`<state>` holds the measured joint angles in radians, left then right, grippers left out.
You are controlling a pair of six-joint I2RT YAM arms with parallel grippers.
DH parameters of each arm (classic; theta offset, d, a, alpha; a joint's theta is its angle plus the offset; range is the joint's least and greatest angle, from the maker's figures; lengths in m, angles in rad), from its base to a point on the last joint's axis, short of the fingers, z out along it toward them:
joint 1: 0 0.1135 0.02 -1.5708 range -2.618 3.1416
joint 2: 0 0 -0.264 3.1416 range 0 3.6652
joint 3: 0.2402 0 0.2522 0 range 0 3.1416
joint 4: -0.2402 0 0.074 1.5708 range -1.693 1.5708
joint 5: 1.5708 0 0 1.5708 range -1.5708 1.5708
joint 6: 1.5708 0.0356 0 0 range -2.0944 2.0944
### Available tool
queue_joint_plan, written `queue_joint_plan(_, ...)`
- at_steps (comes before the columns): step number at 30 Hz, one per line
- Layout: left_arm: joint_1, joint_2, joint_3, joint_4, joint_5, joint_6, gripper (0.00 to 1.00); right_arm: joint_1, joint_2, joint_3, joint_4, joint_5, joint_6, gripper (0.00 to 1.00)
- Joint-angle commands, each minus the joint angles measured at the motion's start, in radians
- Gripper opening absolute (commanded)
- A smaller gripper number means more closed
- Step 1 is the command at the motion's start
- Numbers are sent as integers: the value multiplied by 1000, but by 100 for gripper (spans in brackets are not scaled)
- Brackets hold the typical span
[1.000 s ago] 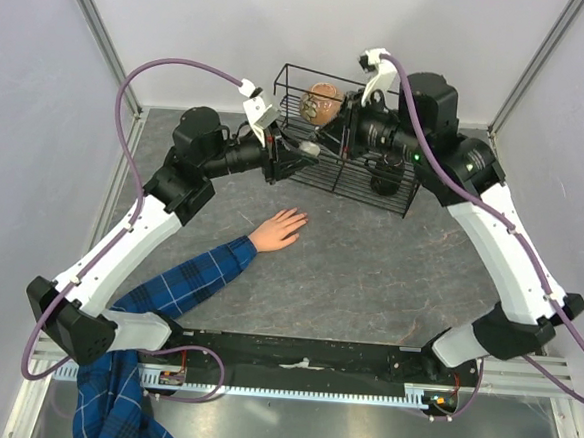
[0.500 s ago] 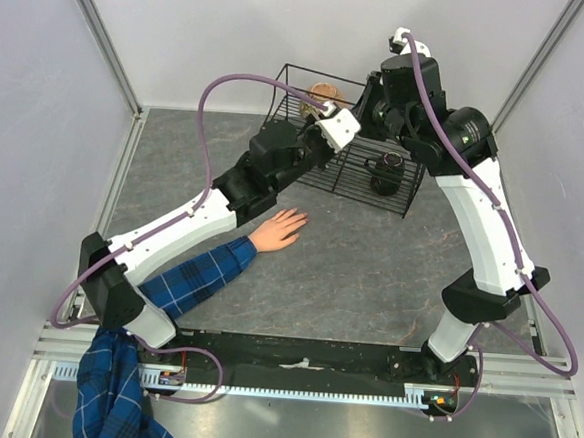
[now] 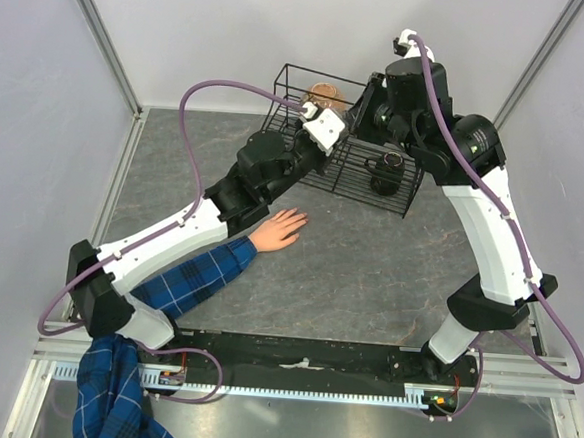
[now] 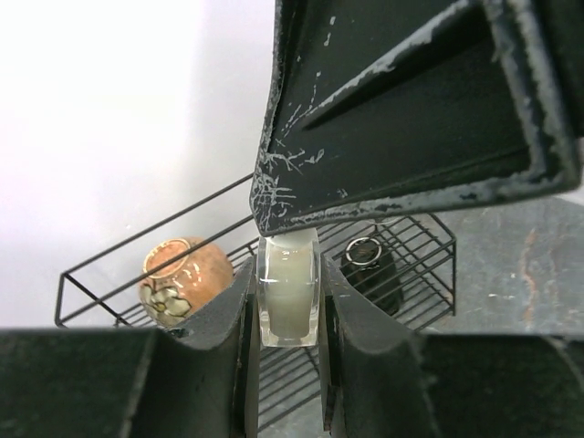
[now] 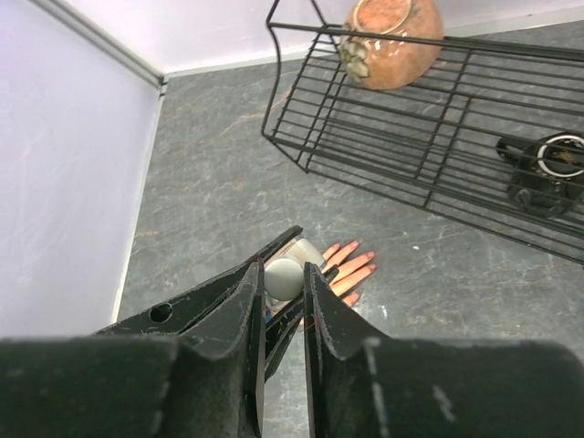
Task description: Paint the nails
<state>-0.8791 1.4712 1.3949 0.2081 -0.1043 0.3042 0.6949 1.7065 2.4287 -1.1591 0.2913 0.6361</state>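
Because the left arm (image 3: 160,240) and the right arm (image 3: 491,233) meet in mid-air by the basket (image 5: 411,137), any mismatch in their pull lands on one small joint. The left gripper (image 4: 288,274) is clamped on the bottle (image 4: 288,306), and the right gripper (image 5: 284,269) pinches its cap (image 5: 283,279) from above. If either twists or lifts off-axis, the bottle could slip from the pads and drop, spilling polish on the table (image 3: 368,274) or the sleeve (image 3: 193,277). The hand (image 3: 279,228) lies flat on the table beneath, nearer the arm bases. Its nails (image 3: 301,220) are so small that a drip or shaky stroke would likely miss them. I see nothing between bottle and hand. The basket stands just behind, holding a brown jar (image 5: 392,41) and a black pot (image 5: 547,169), near enough for a wrist to knock.
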Motion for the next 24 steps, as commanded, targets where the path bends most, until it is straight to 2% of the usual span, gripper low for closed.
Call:
queue_joint_plan(1, -50, -75, -16, 228, 175, -122, 2, 64, 38, -33, 42, -236, 48, 25)
queue_joint_plan(8, -50, -110, -51, 229, 195, -132, 2, 63, 35, -33, 62, -251, 36, 41)
queue_joint_plan(19, -49, -153, -91, 209, 189, -148, 2, 60, 9, -46, 70, -262, 14, 59)
queue_joint_plan(24, -43, -176, -96, 186, 198, -206, 2, 49, -19, -54, 73, -265, -4, 73)
